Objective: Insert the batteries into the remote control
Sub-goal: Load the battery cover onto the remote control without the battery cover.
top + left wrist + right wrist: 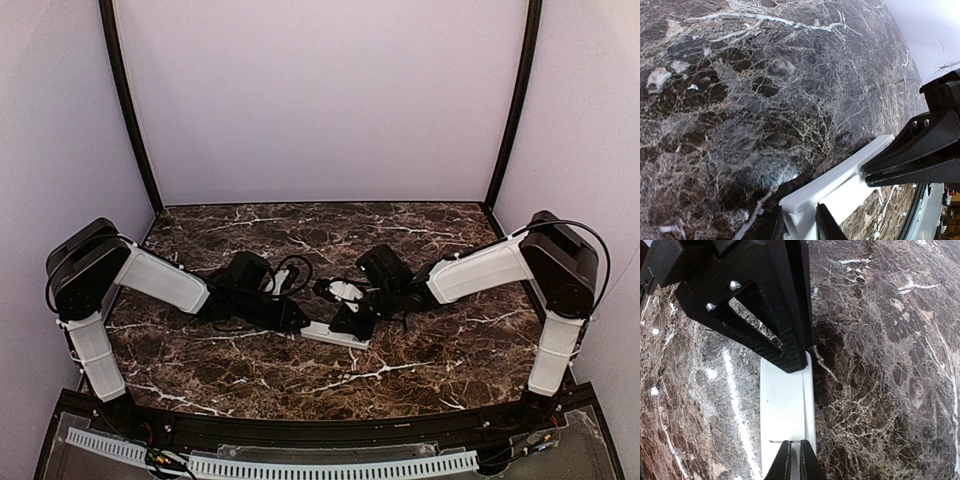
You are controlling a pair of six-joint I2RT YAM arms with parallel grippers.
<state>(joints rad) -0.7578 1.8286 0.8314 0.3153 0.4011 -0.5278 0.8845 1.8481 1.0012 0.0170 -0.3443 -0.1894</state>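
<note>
The remote control [332, 335] is a slim white bar lying on the marble, its plain back face up in the wrist views. My left gripper [797, 216] is around one end of the remote control [840, 192]. My right gripper [796, 446] stands over the other end of the remote control [785, 405]. Its jaws are almost together, with the tips at a thin seam across the back. In the top view, the left gripper [298, 322] and the right gripper [356, 322] face each other across the bar. The batteries are out of view.
Dark veined marble tabletop [420, 360] surrounds the remote. Pale walls [320, 100] enclose the back and sides. Black cables [295, 270] loop behind both wrists. The left gripper's fingers [775, 305] fill the top of the right wrist view, and the right gripper's fingers [920, 155] fill the right of the left wrist view.
</note>
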